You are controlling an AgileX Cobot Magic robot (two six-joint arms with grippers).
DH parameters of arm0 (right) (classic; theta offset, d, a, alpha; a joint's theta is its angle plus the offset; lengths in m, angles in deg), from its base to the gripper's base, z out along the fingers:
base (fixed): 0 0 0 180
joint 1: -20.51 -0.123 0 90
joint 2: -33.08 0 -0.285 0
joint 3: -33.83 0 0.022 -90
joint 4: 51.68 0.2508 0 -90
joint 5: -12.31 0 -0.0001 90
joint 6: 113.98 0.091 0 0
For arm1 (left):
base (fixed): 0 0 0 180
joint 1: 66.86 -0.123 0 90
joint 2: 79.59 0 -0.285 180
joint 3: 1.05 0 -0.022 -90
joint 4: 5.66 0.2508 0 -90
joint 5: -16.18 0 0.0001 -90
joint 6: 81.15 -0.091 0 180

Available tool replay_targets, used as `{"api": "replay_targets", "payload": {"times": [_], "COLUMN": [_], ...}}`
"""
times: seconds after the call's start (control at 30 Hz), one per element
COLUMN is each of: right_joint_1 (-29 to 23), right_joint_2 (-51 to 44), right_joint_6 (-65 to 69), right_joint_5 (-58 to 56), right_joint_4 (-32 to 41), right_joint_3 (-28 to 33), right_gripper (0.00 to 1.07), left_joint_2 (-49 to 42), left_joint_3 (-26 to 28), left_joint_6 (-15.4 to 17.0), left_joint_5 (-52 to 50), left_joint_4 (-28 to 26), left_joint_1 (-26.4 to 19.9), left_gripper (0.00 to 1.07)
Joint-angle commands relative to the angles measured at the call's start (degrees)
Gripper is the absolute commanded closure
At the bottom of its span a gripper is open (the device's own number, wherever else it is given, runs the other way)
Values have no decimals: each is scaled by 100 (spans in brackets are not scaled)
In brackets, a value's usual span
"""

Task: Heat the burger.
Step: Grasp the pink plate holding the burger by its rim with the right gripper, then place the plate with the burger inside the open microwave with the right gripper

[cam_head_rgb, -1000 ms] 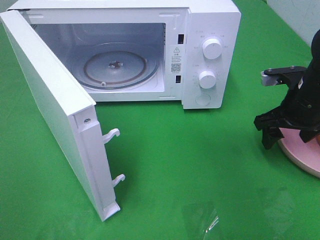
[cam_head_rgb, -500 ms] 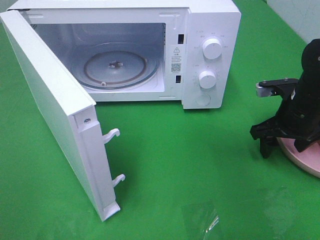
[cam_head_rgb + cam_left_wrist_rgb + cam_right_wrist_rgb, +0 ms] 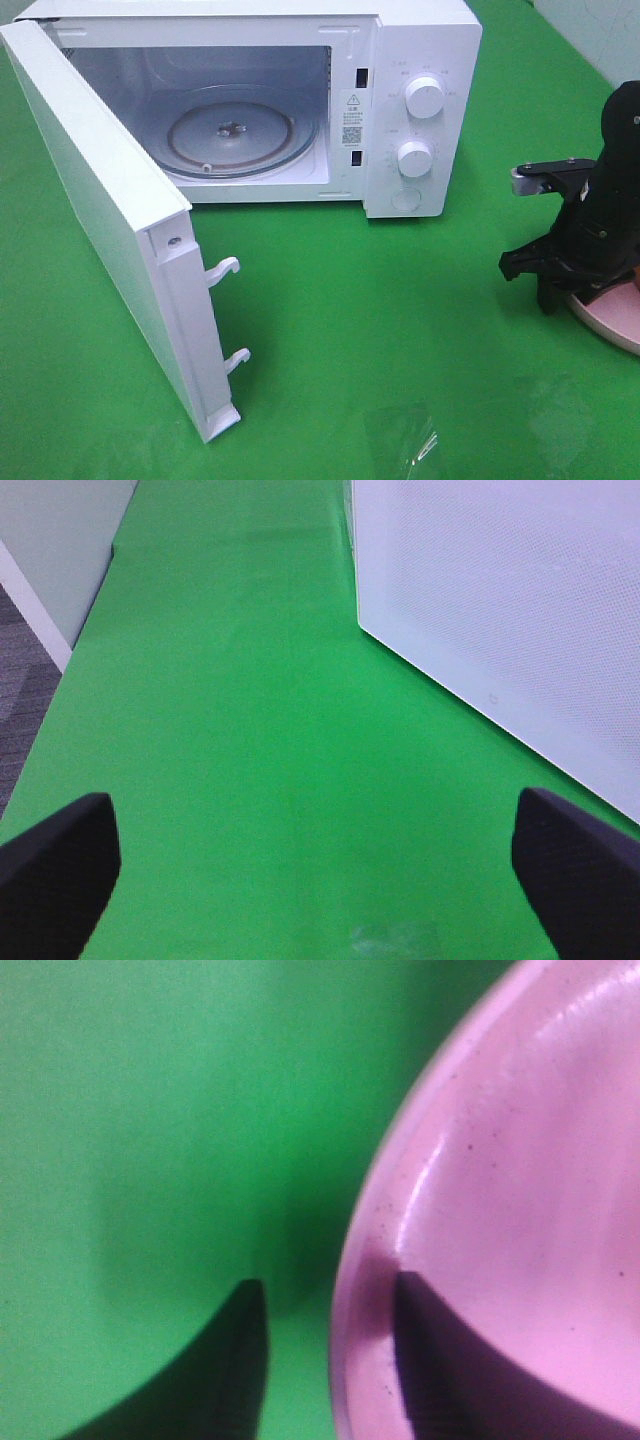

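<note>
A bit of the burger shows at the right edge of the head view. My right gripper (image 3: 562, 298) hangs at the near-left rim of the round pink plate (image 3: 615, 322), and the arm covers most of that plate. In the right wrist view the gripper (image 3: 330, 1360) straddles the rim of the plate (image 3: 520, 1160). One dark finger (image 3: 235, 1360) is over the green cloth, the other sits on the plate's inside. A strip of green shows between the outer finger and the rim. My left gripper (image 3: 320, 880) is open over bare green cloth and holds nothing.
The white microwave (image 3: 420, 60) stands at the back with its door (image 3: 100, 220) swung wide toward the front left. Its glass turntable (image 3: 230, 135) is bare. A white microwave panel (image 3: 500, 610) lies close beside my left gripper. A shiny clear scrap (image 3: 420, 445) lies on the cloth.
My right gripper has shifted slightly left and down at the plate, and its jaws have narrowed around the rim. The left arm has not moved.
</note>
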Motion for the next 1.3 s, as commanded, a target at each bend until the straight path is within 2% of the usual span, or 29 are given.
{"api": "replay_targets", "payload": {"times": [0.03, 0.07, 0.1, 0.13, 0.17, 1.0, 1.3], "right_joint_1": [23, 23, 23, 23, 23, 6, -372], "right_joint_2": [23, 23, 23, 23, 23, -298, -430], "right_joint_6": [-6, -6, -6, -6, 0, 464, 1060], "right_joint_5": [-6, -6, 0, 0, 0, -476, -842], "right_joint_4": [11, 11, -74, -74, -138, -481, -1209], "right_joint_3": [29, 29, 29, 29, 29, 29, 29], "right_gripper": [94, 94, 102, 102, 107, 107, 107], "left_joint_2": [-138, -138, -138, -138, -138, -138, -138], "left_joint_3": [-17, -17, -17, -17, -17, -17, -17], "left_joint_6": [11, 11, 11, 11, 11, 11, 11], "left_joint_5": [-69, -69, -69, -69, -69, -69, -69], "left_joint_4": [-6, -6, -6, -6, -6, -6, -6], "left_joint_1": [0, 0, 0, 0, 0, 0, 0], "left_gripper": [7, 7, 7, 7, 7, 7, 7]}}
